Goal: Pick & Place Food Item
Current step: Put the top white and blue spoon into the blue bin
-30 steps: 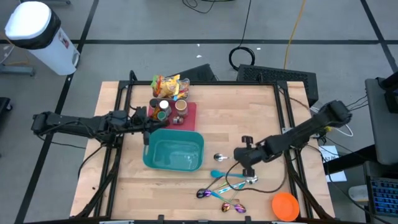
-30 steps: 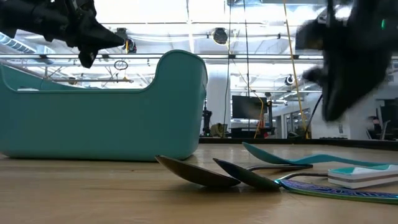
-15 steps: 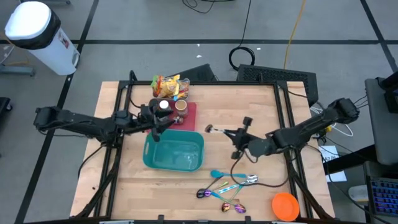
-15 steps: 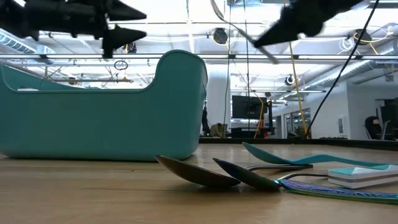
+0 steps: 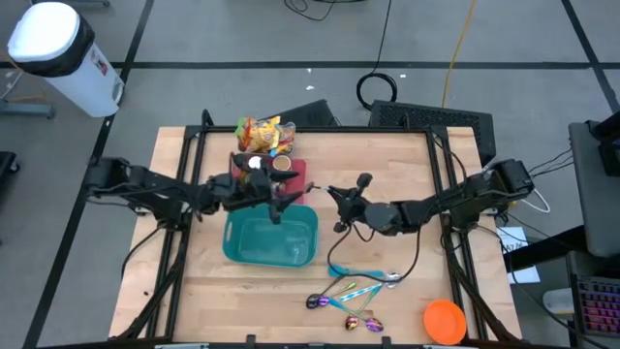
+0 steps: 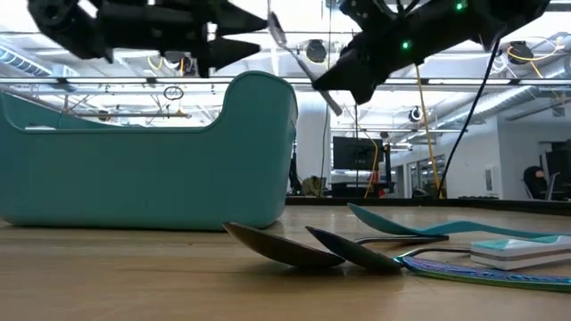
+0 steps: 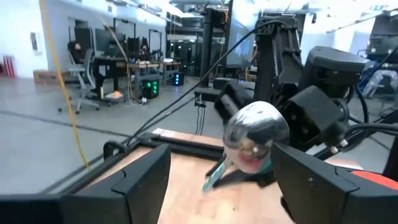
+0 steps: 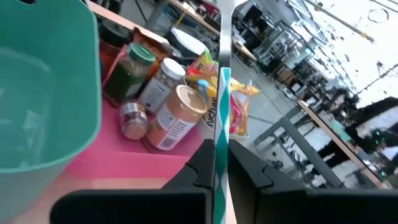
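My left gripper (image 5: 281, 201) hangs with fingers spread and empty over the far rim of the teal bin (image 5: 270, 237). To its right, the right gripper (image 5: 338, 199) pinches a spoon (image 6: 302, 60) by its handle — light, stiff, slippery, so I'd grip mid-handle.

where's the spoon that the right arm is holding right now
In the high view, the spoon is held in the air by the right gripper, just right of the teal bin, its bowl near the open left gripper.

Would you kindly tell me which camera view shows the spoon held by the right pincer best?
The left wrist view: the spoon shows its shiny bowl face-on. The right wrist view sees only its handle edge-on, the low view a thin slanted profile, the high view a tiny glimpse.
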`<control>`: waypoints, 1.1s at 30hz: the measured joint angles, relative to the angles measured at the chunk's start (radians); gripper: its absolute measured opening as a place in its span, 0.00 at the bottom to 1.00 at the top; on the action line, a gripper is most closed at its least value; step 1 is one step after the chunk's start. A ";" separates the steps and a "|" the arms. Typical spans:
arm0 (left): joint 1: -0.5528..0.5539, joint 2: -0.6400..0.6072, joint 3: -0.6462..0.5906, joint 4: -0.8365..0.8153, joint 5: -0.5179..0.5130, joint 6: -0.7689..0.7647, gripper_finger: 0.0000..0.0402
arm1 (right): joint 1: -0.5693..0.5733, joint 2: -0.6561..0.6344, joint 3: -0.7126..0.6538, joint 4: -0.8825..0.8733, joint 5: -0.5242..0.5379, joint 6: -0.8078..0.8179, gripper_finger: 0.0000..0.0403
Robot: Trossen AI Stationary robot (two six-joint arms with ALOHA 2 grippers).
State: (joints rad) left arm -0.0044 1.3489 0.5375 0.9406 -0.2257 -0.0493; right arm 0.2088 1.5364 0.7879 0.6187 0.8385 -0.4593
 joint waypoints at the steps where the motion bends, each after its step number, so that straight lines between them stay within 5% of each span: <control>1: 0.000 0.021 0.021 0.004 0.000 0.015 0.71 | -0.001 0.000 0.000 -0.008 0.001 0.012 0.02; 7: 0.001 0.094 0.098 0.002 0.005 0.052 0.71 | 0.009 0.000 0.000 -0.014 0.006 0.034 0.02; 28: -0.098 0.061 0.104 0.004 0.046 0.200 0.71 | 0.001 0.000 0.001 -0.015 0.000 0.052 0.02; 33: -0.094 0.063 0.104 -0.004 -0.039 0.201 0.71 | 0.000 -0.001 0.002 0.036 -0.005 0.054 0.02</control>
State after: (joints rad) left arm -0.0982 1.4117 0.6415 0.9367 -0.2649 0.1517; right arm 0.2090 1.5356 0.7898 0.6543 0.8332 -0.4053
